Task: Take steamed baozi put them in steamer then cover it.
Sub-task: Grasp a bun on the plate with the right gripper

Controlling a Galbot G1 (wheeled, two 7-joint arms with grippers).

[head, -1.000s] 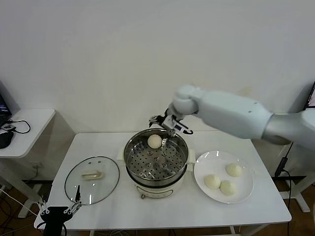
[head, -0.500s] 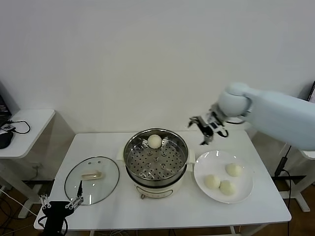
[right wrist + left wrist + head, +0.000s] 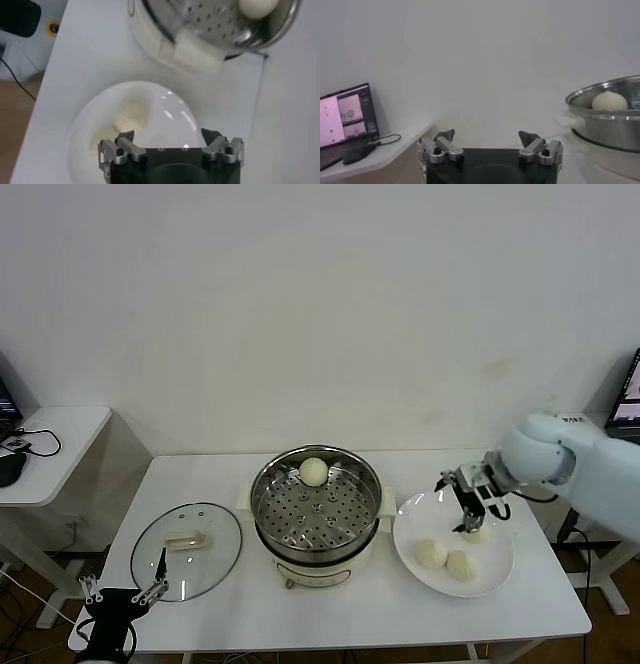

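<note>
The steamer (image 3: 316, 506) stands mid-table with one baozi (image 3: 314, 471) on its perforated tray at the far side. Three more baozi lie on the white plate (image 3: 418, 519) to its right: two at the front (image 3: 431, 553) (image 3: 462, 565) and one at the back (image 3: 477, 533), partly behind my right gripper (image 3: 463, 506). That gripper is open and empty, still well above the plate. In the right wrist view it (image 3: 167, 137) hovers over the plate (image 3: 165, 112) and a baozi (image 3: 129, 114). The cover (image 3: 187, 550) lies flat on the table left of the steamer. My left gripper (image 3: 122, 592) is open and parked at the table's front left corner.
A low side table (image 3: 60, 429) with cables stands to the left. In the left wrist view the open left gripper (image 3: 486, 137) faces the blank wall, with a laptop (image 3: 345, 117) on the side table.
My right arm has swung from over the steamer rightward and down toward the plate, empty. The baozi stays in the steamer. The left arm has barely moved.
</note>
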